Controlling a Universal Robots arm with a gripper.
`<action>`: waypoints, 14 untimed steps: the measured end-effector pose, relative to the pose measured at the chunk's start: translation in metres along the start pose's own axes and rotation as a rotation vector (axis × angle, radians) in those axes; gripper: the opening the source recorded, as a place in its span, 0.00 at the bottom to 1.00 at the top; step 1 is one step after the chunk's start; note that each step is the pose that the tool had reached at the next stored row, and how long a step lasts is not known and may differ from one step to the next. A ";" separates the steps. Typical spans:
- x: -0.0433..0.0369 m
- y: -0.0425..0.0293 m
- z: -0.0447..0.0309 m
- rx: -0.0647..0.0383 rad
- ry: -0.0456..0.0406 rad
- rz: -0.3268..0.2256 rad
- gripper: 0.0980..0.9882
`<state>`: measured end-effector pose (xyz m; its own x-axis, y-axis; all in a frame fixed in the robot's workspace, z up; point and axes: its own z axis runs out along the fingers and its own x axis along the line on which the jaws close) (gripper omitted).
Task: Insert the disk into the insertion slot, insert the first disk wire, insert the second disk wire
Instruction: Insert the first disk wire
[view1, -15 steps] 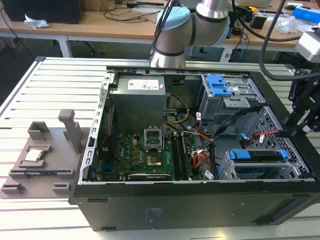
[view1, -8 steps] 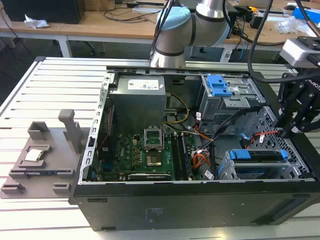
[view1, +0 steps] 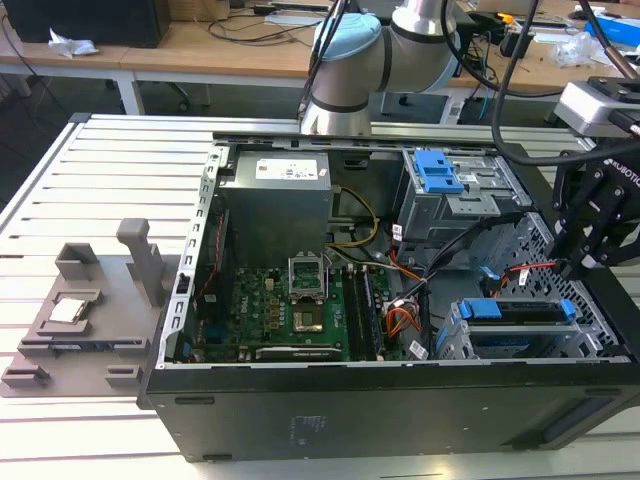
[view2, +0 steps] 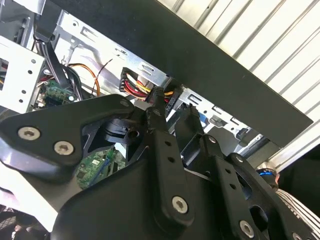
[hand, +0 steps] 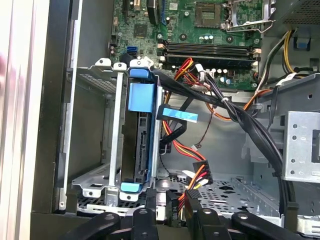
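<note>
Gripper (view2: 172, 107) by 1 pwr cable (view2: 137, 89); 1 disk (hand: 140, 97) in 1 slot (hand: 116, 140)

White slatted metal table (view1: 100, 170). Open black computer case (view1: 380, 415) lies on its side directly on it. Grey plastic holder (view1: 85, 320) sits on the table just beside the case, on the exterior view's left.

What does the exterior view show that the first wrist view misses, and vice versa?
Exterior view: the whole open computer case, the arm's blue-capped joint and a grey fixture at the exterior view's left. First wrist view: the connector edge of the disk up close, and a plug on red, yellow and black wires apart from it. Both: the disk in its blue caddy inside the insertion slot, and the green motherboard.
</note>
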<state>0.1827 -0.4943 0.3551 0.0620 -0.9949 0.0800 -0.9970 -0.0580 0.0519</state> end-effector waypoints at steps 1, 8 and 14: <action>0.0000 0.0000 0.0000 0.000 0.0002 0.000 0.30; 0.0000 0.0000 0.0000 0.000 0.0021 0.000 0.08; 0.0000 0.0000 0.0000 0.000 0.0032 0.000 0.08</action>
<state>0.1827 -0.4943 0.3551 0.0620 -0.9946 0.0832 -0.9970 -0.0578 0.0521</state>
